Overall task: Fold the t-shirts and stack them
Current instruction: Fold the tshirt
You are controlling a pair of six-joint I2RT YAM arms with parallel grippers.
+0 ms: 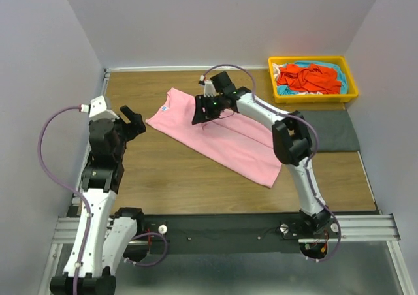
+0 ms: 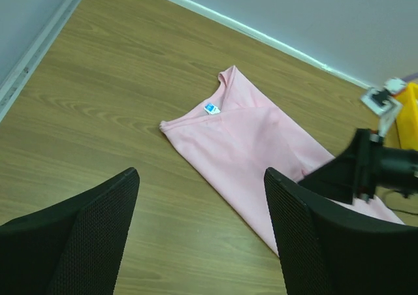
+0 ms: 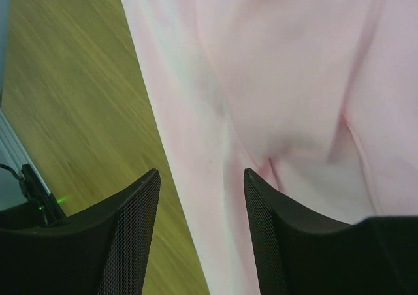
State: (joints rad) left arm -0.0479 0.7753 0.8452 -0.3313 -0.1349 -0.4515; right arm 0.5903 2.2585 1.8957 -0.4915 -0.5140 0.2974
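Wooden table (image 1: 163,177), pink t-shirt (image 1: 228,145), yellow tray (image 1: 317,98)

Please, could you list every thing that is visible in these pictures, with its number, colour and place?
pink t-shirt: 1, light pink, lying partly folded mid-table
dark grey t-shirt: 1, dark grey, flat at the table's right side, just in front of the tray
orange-red t-shirt: 1, orange-red, crumpled in the tray
turquoise t-shirt: 1, turquoise, in the tray beneath the orange-red one
tray: 1, yellow, far right corner
table: 1, brown wood
left tool: 1, black, open, left of the pink t-shirt
right tool: 1, black, open, over the pink t-shirt
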